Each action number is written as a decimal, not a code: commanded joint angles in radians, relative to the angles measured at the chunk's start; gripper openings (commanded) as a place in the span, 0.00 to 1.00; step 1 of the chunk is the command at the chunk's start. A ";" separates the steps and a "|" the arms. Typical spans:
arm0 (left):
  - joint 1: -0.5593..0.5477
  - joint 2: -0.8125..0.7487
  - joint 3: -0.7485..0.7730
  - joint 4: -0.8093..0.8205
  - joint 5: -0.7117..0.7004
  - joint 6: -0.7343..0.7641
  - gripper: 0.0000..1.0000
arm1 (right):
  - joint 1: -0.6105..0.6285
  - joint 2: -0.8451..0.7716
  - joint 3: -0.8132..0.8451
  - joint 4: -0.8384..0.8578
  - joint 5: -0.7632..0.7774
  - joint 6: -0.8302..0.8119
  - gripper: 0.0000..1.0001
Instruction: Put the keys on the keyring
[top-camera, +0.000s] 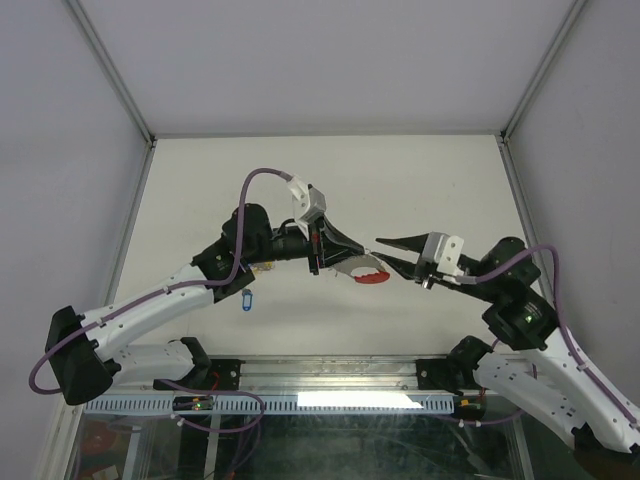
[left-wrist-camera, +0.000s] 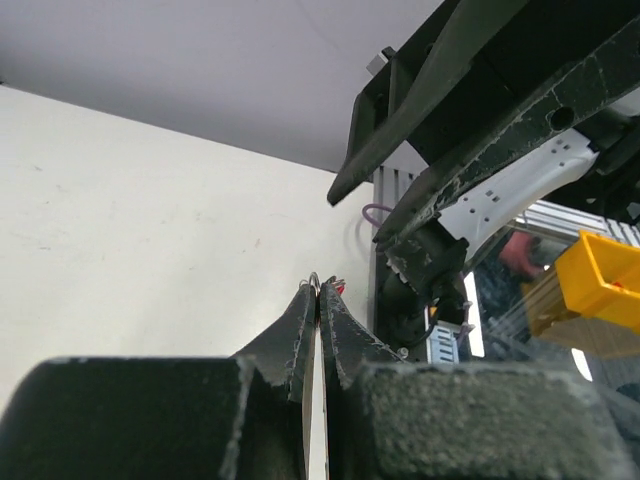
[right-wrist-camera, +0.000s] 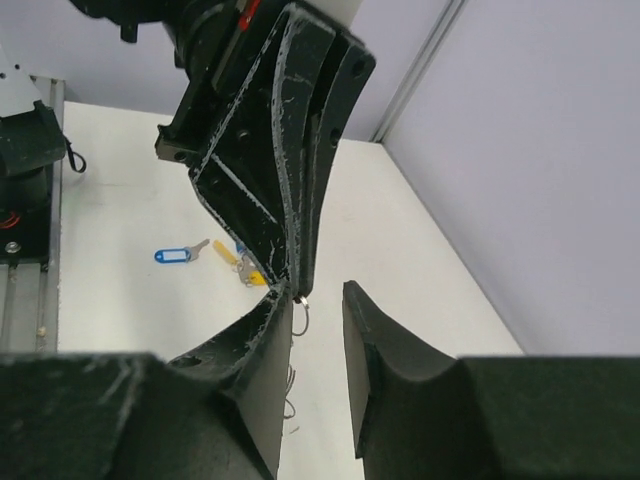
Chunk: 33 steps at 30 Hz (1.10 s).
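Left pincer (left-wrist-camera: 318, 288) is clamped on the keyring (top-camera: 372, 277), which hangs mid-frame above the counter (top-camera: 420, 180); right pincer (right-wrist-camera: 318, 300) gapes empty beside it. We judge threading is under way: next, the right pincer must close at the ring and key held by the left pincer.

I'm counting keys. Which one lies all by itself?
The key with the blue tag, lying apart on the table; the yellow-tagged ones cluster together beside it.
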 joint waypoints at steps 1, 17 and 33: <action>0.013 -0.012 0.105 -0.142 0.032 0.144 0.00 | 0.003 0.070 0.128 -0.139 -0.047 0.004 0.29; 0.015 -0.010 0.312 -0.645 0.215 0.618 0.00 | 0.002 0.221 0.327 -0.436 -0.284 0.044 0.20; 0.014 -0.002 0.319 -0.654 0.251 0.622 0.00 | 0.002 0.274 0.256 -0.350 -0.326 0.115 0.23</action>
